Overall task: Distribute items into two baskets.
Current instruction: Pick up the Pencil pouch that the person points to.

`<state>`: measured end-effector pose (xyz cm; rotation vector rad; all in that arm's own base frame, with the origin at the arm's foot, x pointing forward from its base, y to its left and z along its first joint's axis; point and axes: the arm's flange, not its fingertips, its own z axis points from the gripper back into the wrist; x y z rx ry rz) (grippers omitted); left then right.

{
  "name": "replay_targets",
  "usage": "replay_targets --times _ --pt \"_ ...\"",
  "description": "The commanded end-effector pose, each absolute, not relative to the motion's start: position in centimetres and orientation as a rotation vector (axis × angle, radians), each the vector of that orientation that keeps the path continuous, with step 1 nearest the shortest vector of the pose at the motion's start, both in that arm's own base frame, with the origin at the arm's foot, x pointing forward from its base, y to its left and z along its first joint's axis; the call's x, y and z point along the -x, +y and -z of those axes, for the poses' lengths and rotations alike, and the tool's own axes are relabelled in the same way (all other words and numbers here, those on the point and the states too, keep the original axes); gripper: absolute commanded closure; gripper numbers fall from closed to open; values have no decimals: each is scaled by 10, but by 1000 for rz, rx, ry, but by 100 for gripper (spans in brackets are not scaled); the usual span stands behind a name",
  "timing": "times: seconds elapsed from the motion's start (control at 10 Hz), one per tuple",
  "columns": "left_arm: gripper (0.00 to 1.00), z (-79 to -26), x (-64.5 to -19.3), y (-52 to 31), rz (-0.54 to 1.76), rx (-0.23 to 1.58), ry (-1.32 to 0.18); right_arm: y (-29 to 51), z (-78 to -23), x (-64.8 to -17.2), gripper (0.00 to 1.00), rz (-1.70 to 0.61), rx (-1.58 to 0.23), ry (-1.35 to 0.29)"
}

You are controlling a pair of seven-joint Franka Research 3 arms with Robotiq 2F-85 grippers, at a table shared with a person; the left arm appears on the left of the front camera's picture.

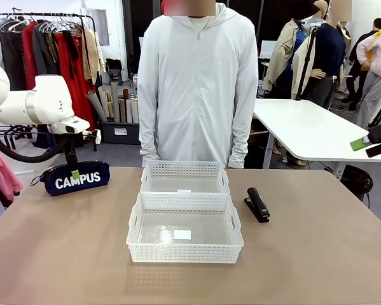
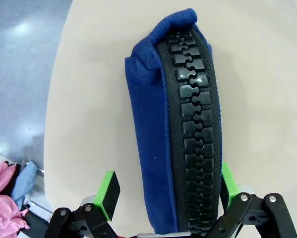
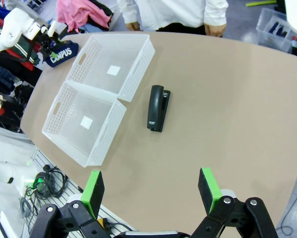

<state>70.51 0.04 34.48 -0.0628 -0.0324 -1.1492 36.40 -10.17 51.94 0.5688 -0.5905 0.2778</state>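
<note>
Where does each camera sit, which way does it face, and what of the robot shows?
Front view: fixed on the robot's side, facing across the table at the person; the left arm enters from picture left.
Left wrist view: on the left arm, looking down along the open left hand, pads either side of the pouch.
Right wrist view: high above the table, looking down past the open right hand at the two baskets and stapler.
Shared: front and right wrist views both show baskets, stapler, pouch.
</note>
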Motion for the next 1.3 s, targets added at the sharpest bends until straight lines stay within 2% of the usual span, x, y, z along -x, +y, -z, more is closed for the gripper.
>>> replay_targets --times 0.0,0.1,0.2,0.7,0.8,1.2 --pt "0 -343 -704 2 1163 87 -44 -101 -520 -364 0 -280 -576 -595" --pt "0 -342 -703 4 1160 78 -48 -101 -520 -364 0 -280 -576 -595" --pt "5 -340 -703 5 1164 74 -41 -101 -520 -364 0 -280 -576 -595" --pt "96 -340 -702 8 1154 84 -26 -101 -520 -364 0 -280 -576 -595" --pt "100 -341 -702 8 1153 84 -23 -101 -520 -364 0 -280 -576 -595" --pt "100 -342 -706 9 1140 125 -40 -101 -520 -364 0 -280 -576 -595"
